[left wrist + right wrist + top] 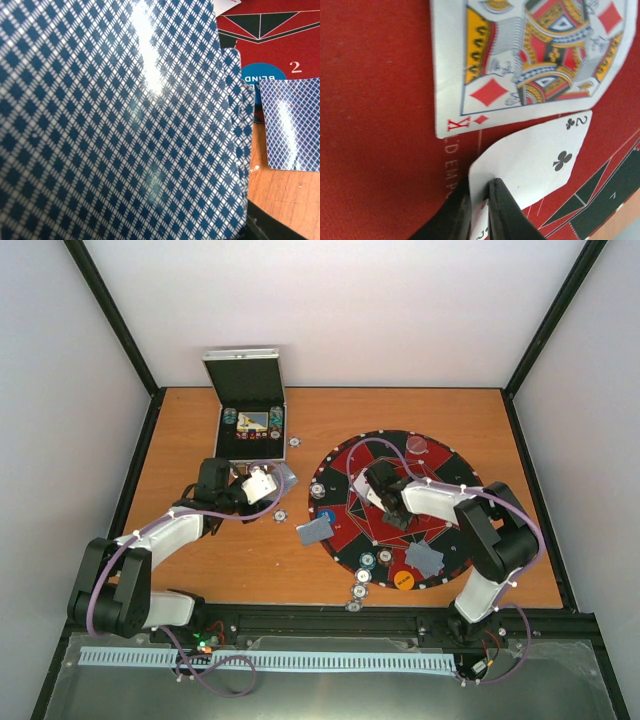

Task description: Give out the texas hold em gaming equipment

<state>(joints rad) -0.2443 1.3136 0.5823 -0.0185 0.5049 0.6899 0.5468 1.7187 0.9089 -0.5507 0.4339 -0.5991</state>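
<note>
The right gripper [480, 195] pinches the two of clubs [530, 165] by its near end over the red mat [380, 125], the card's long axis pointing toward two o'clock, the face-up king of diamonds [530, 60] just beside it at twelve, while the left gripper [245, 487] clutches the deck [261, 483].

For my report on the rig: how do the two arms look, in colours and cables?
Both the left arm and the right arm have black joints and white link shells. A lilac cable loops along each. The right fingers are black.
</note>
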